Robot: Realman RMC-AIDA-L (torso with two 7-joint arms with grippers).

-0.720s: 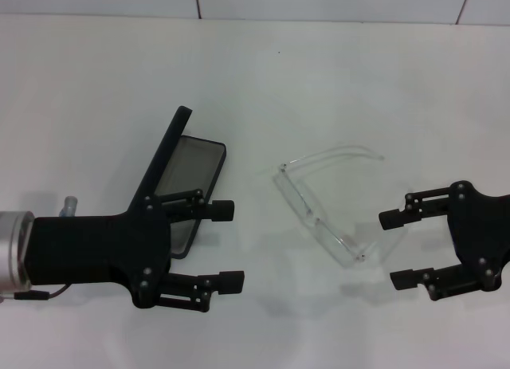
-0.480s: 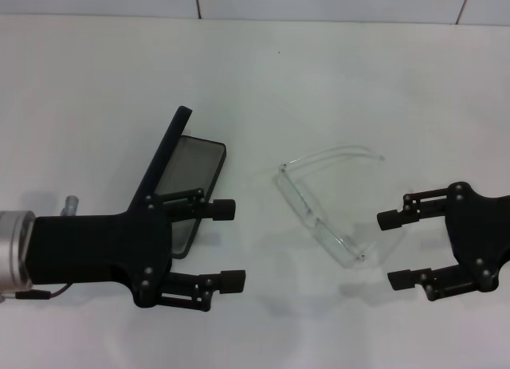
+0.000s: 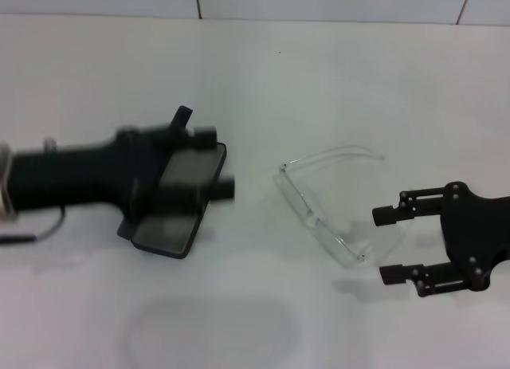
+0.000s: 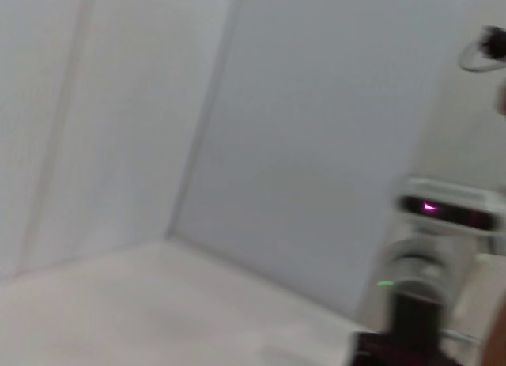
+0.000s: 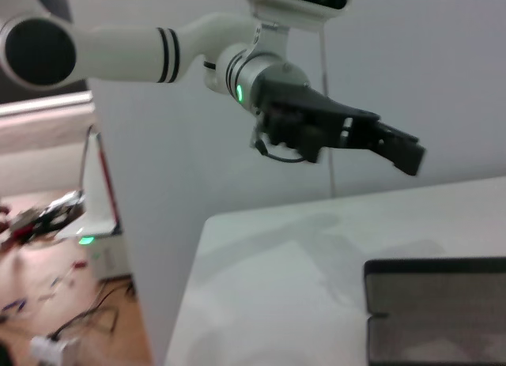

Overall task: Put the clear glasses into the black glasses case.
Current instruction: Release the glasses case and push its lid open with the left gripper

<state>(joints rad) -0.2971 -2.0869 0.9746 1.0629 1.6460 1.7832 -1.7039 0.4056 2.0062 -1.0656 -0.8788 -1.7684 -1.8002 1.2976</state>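
Black glasses case [image 3: 171,217] lies open on the table [image 3: 319,82], grey lining bare. Clear glasses [image 3: 323,206] lie beside it. Right gripper [image 3: 388,244] gapes, holding nothing; left gripper [image 3: 215,158] blurred, grip unclear.

A robotics lab is showing here: a plain white table [image 3: 335,74] is standing against white wall panels [image 4: 332,129], and beyond its edge loose cables [image 5: 75,315] and small electronics are lying scattered on the floor [image 5: 47,247].
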